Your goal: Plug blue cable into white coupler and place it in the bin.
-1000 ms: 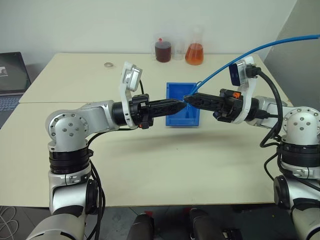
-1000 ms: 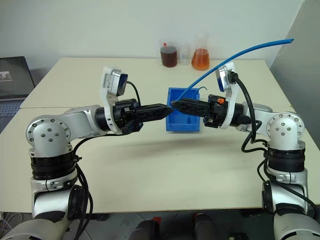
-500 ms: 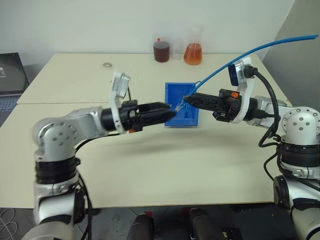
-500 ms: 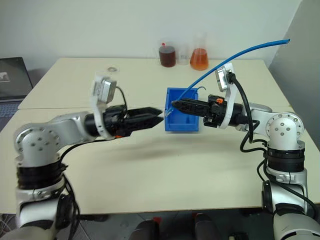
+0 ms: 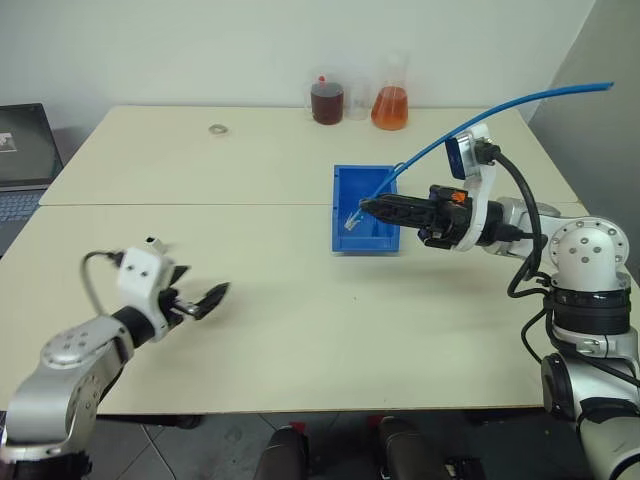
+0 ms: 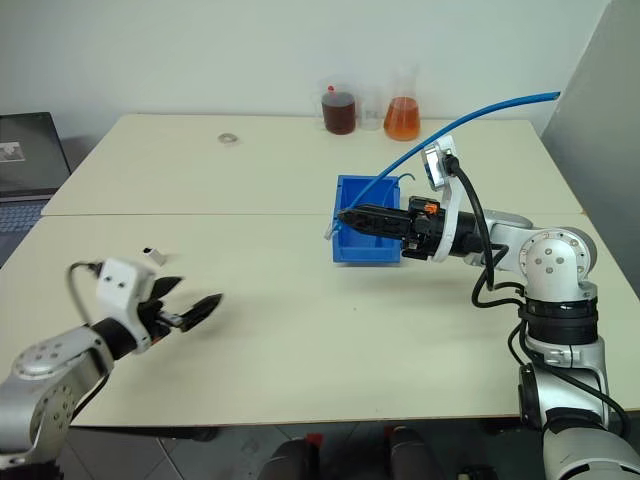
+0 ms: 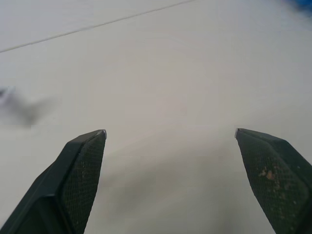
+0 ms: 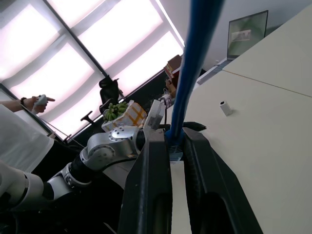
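A wide cream table (image 5: pixel 300 340) is seen, with a seam running across it, and an open laptop (image 5: pixel 20 150) is placed beside its far left corner. At the far edge, a bottle of dark red liquid (image 5: pixel 327 100) and a flask of orange liquid (image 5: pixel 390 103) are stood close together, and a small ring (image 5: pixel 216 129) is laid well to their left. The bin (image 5: pixel 338 235) is set on the table right of centre, open side up. Over the bin, the right gripper (image 5: pixel 362 207) is held roughly level and pointed towards the robot's left; its two fingers are pinched narrowly on the blue cable (image 5: pixel 500 115), as is shown closely in the right wrist view. From that grip the cable is carried up and away to the right, off the table, while its short free end is hung down over the bin's near left part. A pale end piece (image 5: pixel 350 222) is borne at that tip; whether it is the white coupler or only the plug cannot be told. The left gripper (image 5: pixel 205 298) is held low over the near left of the table, well apart from the bin, with its fingers spread wide and nothing between them. A small white object (image 6: pixel 148 252) is laid on the table just beside the left wrist.
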Controlling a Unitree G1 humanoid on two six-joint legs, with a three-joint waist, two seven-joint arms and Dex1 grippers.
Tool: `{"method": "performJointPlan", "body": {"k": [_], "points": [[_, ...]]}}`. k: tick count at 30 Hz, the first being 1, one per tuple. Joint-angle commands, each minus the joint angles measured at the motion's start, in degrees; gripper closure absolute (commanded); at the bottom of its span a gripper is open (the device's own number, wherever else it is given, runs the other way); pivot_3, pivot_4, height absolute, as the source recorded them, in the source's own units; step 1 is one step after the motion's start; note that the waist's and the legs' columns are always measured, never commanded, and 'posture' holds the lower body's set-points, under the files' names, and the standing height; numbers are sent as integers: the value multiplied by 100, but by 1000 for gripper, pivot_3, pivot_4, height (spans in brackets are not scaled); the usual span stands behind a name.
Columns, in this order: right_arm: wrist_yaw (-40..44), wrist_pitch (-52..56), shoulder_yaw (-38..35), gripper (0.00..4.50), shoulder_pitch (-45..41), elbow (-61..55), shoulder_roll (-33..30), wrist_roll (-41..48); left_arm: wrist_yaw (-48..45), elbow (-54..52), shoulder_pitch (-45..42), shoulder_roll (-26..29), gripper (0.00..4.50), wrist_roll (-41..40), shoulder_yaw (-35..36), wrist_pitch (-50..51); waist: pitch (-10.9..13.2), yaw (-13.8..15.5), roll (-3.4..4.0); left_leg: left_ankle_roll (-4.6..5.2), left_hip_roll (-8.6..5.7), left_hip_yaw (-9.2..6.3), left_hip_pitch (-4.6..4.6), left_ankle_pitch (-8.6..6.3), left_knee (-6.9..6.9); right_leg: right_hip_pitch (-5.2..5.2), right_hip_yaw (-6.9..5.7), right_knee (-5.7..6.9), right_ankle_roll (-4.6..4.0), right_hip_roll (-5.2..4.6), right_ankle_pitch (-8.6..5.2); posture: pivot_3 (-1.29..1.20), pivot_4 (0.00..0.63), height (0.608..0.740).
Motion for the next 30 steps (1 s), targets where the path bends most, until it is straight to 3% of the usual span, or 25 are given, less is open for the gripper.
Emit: {"method": "performJointPlan", "body": {"k": [1, 9, 18, 30], "points": [[228, -181, 66, 4425, -156, -61, 62, -131, 77, 819, -98, 129, 58, 432, 423, -853, 0, 18, 0, 0, 0, 1, 0, 0, 0, 0, 0, 1, 0, 0, 0, 0, 150, 740], [254, -192, 72, 4425, -154, -97, 104, -292, -305, 3429, -1784, 319, 58, 475, 303, -1534, -5, 105, -10, 0, -7, -9, -4, 0, 4, 5, -23, 0, 2, -4, 1, 0, 150, 740], [56, -144, -25, 4425, -187, -191, 148, -361, -1174, 6226, -3727, 588, 58, 1071, -472, -2388, -6, 54, -11, 0, -5, -8, -4, 0, 3, -1, -23, 14, 1, -1, 2, 0, 150, 740], [-119, -46, -180, 4425, -80, -344, 129, -266, -1520, 7972, -4798, 771, 58, 1486, -821, -3039, -6, -45, -11, 0, -6, -12, -4, 0, 4, -3, -25, 21, 1, -2, 2, 0, 150, 740]]}}
